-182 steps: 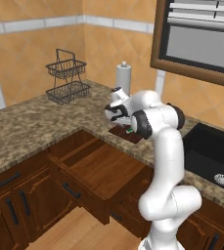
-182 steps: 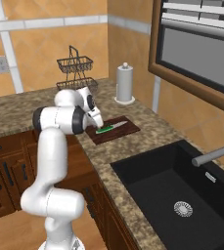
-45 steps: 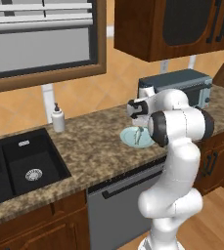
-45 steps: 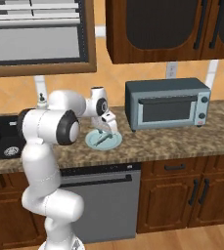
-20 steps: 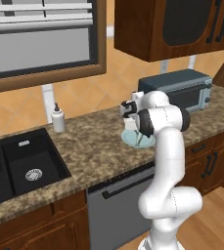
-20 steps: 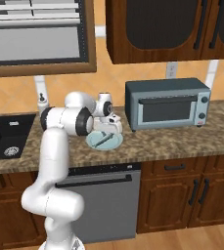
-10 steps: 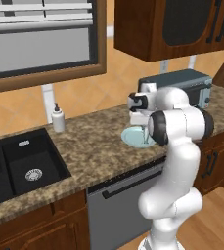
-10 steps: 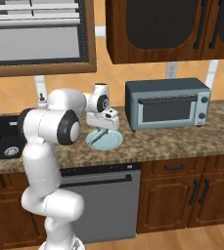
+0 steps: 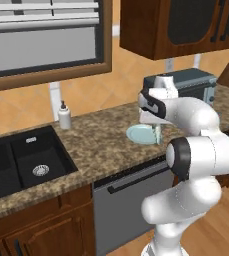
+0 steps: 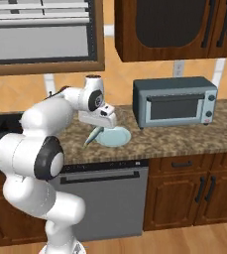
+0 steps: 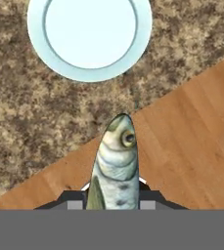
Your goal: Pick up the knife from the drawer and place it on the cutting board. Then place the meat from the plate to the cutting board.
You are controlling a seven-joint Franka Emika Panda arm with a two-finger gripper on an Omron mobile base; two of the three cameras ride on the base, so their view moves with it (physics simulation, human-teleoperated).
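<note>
Meat point(image 11: 114, 166), a scaly grey-green fish, clamped in the narrow pincer point(image 11: 114, 193) and lifted off the plate point(image 11: 35, 29), near the worktop's point(image 11: 30, 122) front edge. Plate bare now: round, glossy, pale teal. Worktop speckled brown stone. Left, by judgement: carrying to the cutting board.

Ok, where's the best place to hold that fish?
Take the fish by its rear half, coming from the tail end, one finger on its back and one on its belly, as the gripper holds it now. It is long and slim, so across its body is probably a narrow enough span.
</note>
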